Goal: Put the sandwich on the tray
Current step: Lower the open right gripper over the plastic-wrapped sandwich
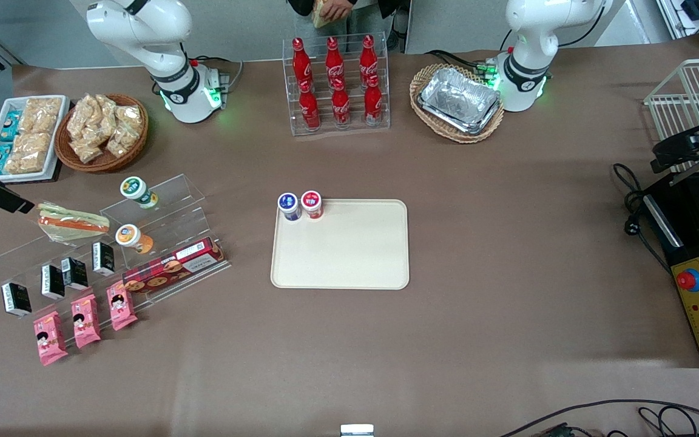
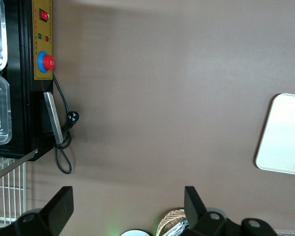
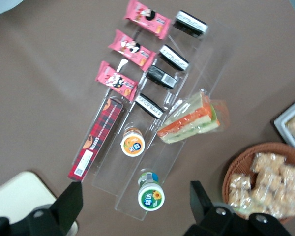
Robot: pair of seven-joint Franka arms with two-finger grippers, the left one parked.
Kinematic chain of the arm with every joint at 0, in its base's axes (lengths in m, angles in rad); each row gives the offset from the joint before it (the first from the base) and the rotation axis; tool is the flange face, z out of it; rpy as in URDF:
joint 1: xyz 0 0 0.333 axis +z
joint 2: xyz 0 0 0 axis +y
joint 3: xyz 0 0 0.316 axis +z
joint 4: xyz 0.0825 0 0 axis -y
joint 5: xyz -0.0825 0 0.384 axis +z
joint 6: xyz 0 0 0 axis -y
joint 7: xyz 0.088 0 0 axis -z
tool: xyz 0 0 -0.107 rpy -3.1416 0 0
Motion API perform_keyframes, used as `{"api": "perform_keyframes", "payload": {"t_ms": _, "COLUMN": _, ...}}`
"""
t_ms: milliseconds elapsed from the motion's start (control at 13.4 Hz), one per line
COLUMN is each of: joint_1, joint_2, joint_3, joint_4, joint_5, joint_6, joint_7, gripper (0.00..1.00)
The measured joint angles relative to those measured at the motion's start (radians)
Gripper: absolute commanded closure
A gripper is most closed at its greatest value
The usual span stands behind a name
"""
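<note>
Gripper (image 3: 132, 206) hovers open above the sandwich (image 3: 191, 119); slick wrap on the acrylic rack (image 3: 152, 162) could slip sideways.

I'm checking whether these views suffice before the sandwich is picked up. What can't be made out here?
- Gripper: in the right wrist view it hangs open above the clear stand, but only its fingers show; the front view cuts it off at the frame edge.
- Sandwich: the side resting on the stand is hidden.
- Tray: cut off by the frame edge in both wrist views.
- Small black boxes: print too small to read.
</note>
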Motion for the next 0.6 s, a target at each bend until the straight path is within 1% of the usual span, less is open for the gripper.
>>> {"api": "perform_keyframes", "payload": {"t_ms": 149, "joint_1": -0.002, "joint_2": 0.002, "joint_3": -0.010, "joint_4": -0.016, "joint_5": -0.015, "joint_6": 0.001, "joint_7": 0.110, "gripper": 0.03}}
{"api": "perform_keyframes", "payload": {"t_ms": 373, "joint_1": -0.016, "joint_2": 0.010, "joint_3": -0.039, "joint_4": -0.053, "joint_5": -0.022, "joint_6": 0.010, "joint_7": 0.151, "gripper": 0.03}}
{"api": "perform_keyframes", "payload": {"t_ms": 597, "joint_1": -0.033, "joint_2": 0.012, "joint_3": -0.043, "joint_4": -0.090, "joint_5": -0.024, "joint_6": 0.020, "joint_7": 0.214, "gripper": 0.03}}
